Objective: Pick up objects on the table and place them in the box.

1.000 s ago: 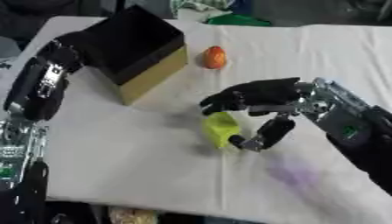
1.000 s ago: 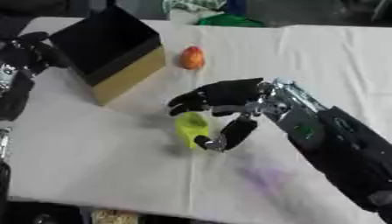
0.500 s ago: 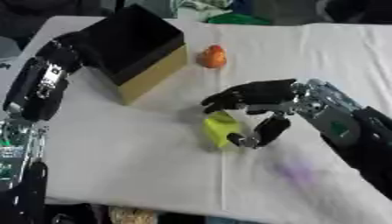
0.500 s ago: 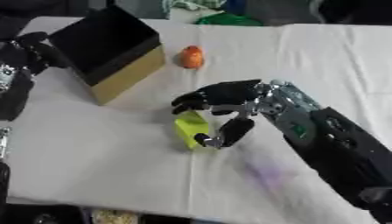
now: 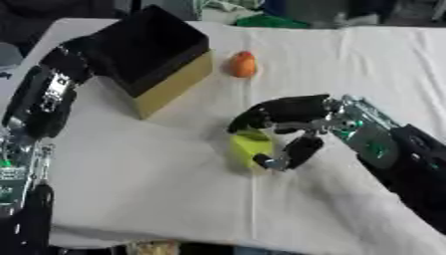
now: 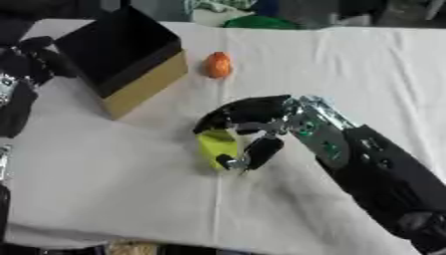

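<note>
A yellow-green block (image 5: 250, 147) lies on the white cloth near the middle. My right hand (image 5: 292, 112) comes in from the right and is curled round it, fingers arched over its far side and the thumb (image 5: 292, 152) against its near right side. An orange, egg-shaped object (image 5: 243, 63) lies farther back. The box (image 5: 174, 87), black inside with a tan wall, stands open at the back left. My left hand (image 5: 69, 57) is at the box's left edge; I cannot make out its grip.
The white tablecloth (image 5: 148, 194) covers the table, with wrinkles at the front right. A green item (image 5: 278, 21) and other clutter lie along the far edge. My left forearm (image 5: 39, 104) runs down the left side.
The right hand stays curled round the yellow-green block, with the thumb drawn a little closer. The left hand is still at the box.
</note>
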### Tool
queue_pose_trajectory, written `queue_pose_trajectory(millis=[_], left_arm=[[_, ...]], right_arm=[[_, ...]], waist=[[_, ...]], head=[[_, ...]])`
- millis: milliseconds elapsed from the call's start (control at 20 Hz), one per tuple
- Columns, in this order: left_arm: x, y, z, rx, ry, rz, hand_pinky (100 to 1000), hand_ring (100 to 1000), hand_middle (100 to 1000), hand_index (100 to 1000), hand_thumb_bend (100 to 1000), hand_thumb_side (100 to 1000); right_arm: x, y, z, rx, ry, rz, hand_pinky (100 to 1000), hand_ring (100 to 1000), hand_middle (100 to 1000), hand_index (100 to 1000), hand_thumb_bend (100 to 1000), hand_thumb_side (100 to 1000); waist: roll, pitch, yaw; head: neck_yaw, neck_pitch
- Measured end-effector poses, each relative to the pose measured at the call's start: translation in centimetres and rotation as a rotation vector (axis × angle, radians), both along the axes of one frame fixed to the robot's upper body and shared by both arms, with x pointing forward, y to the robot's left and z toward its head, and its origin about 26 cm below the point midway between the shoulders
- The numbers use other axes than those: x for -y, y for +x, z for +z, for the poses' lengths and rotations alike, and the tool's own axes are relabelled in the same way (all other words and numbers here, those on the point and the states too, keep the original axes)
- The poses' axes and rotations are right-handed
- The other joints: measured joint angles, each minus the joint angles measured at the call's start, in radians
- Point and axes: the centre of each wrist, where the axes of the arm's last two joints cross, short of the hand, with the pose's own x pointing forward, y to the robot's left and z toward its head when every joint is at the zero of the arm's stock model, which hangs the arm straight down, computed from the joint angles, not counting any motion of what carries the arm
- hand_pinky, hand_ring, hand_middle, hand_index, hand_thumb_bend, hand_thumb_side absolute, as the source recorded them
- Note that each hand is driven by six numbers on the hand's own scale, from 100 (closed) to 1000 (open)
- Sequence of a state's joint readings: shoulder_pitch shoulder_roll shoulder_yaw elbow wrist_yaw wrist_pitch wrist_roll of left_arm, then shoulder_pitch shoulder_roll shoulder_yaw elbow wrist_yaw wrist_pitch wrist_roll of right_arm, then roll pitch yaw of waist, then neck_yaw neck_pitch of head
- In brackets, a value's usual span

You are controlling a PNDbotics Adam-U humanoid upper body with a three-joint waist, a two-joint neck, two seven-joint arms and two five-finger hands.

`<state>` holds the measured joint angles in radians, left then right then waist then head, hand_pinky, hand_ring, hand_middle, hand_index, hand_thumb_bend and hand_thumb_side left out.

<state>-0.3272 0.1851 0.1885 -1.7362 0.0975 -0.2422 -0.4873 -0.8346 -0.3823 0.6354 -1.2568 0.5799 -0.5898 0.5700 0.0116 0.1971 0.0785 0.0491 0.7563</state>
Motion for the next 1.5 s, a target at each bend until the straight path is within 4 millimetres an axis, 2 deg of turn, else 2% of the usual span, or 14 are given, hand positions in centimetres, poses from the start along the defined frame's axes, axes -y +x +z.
queue_pose_trajectory(millis=[300,500,550,600,650,800,850,1050,1100,1250,1500], left_arm=[[0.0,0.0,0.0,0.0,0.0,0.0,705,630,612,861,100,763],[0.0,0.0,0.0,0.0,0.0,-0.001,706,630,611,861,100,763],[0.0,0.0,0.0,-0.001,0.0,-0.001,706,630,611,861,100,763],[0.0,0.0,0.0,-0.001,0.0,-0.001,706,630,611,861,100,763],[0.0,0.0,0.0,-0.001,0.0,-0.001,706,630,611,861,100,764],[0.0,0.0,0.0,-0.001,0.001,-0.001,706,630,611,861,100,763],[0.0,0.0,0.0,-0.001,0.001,-0.001,706,630,611,861,100,763],[0.0,0.0,0.0,-0.001,0.001,-0.001,706,630,611,861,100,762],[0.0,0.0,0.0,-0.001,0.001,-0.001,706,630,611,861,100,762],[0.0,0.0,0.0,0.0,0.001,-0.001,706,630,610,861,100,761],[0.0,0.0,0.1,-0.001,0.002,-0.004,706,630,610,860,100,760]], right_arm=[[0.1,0.1,-0.7,-0.01,-0.011,-0.011,957,875,851,1000,100,649],[0.0,0.1,-0.8,-0.007,-0.014,-0.011,954,869,828,1000,100,595],[0.0,0.1,-0.8,-0.006,-0.014,-0.011,952,865,811,1000,100,520],[0.0,0.2,-0.9,-0.007,-0.015,-0.012,952,864,808,1000,100,508],[0.0,0.2,-0.9,-0.006,-0.016,-0.013,949,857,784,1000,100,427],[0.1,0.3,-1.0,0.001,-0.015,-0.015,941,835,701,1000,100,305],[0.2,0.3,-0.9,0.004,-0.012,-0.014,934,816,654,1000,100,214],[0.3,0.4,-0.7,0.018,0.016,-0.002,916,774,539,1000,100,210],[0.4,0.5,-0.6,0.023,0.024,0.002,915,772,533,1000,100,209],[0.1,0.6,0.6,0.06,0.053,0.026,903,765,511,1000,100,205],[-0.5,0.5,4.8,0.155,0.115,0.076,884,772,521,1000,100,202]], waist=[[-0.001,0.001,-0.001],[-0.001,0.001,-0.002],[-0.001,0.001,-0.002],[-0.001,0.001,-0.002],[-0.001,0.001,-0.002],[-0.001,0.001,-0.002],[-0.001,0.001,-0.002],[-0.001,0.001,-0.003],[-0.001,0.002,-0.003],[-0.002,0.001,-0.003],[-0.011,0.0,0.01]], head=[[0.0,0.0],[0.0,0.0],[0.0,0.0],[0.0,0.0],[0.0,0.0],[0.0,0.0],[0.0,0.0],[0.0,0.0],[0.0,0.0],[0.0,0.0],[-0.002,0.0]])
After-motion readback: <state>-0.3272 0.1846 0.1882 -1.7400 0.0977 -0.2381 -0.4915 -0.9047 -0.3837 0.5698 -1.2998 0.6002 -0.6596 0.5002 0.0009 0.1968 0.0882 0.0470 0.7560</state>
